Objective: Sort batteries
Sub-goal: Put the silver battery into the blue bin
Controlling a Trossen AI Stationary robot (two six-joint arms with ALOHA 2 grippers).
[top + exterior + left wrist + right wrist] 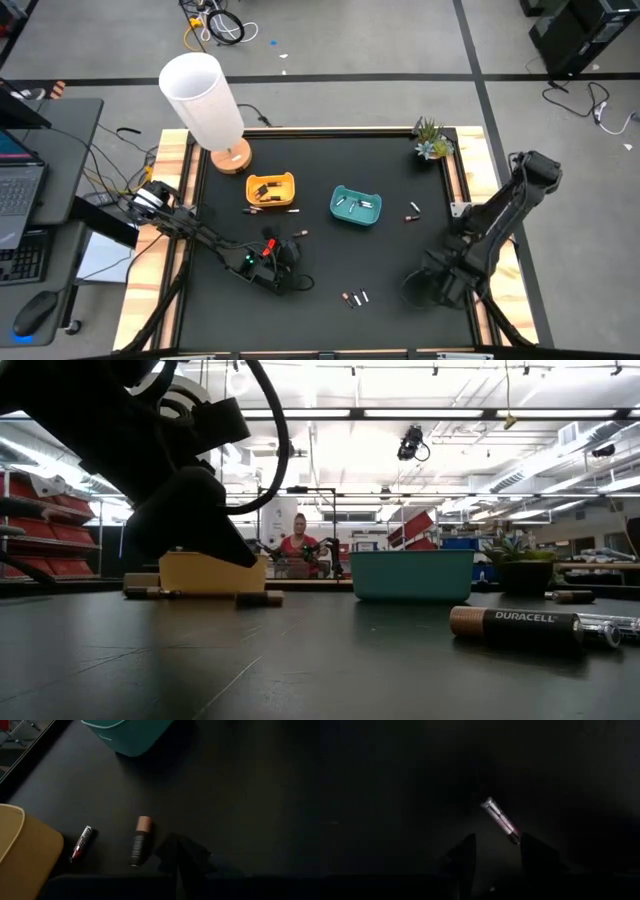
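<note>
Batteries are all over your mat: a few inside the teal tray (356, 206), some in and beside the yellow tray (270, 189), three loose near the front edge and a pair right of the teal tray. Your left gripper (177, 857) hovers low over the mat in front of the yellow tray, fingers pressed together on nothing, with a copper-tipped battery (140, 841) just beside it. Your right gripper (496, 851) hovers front right, fingers spread, a silver battery (501, 820) lying just beyond them.
</note>
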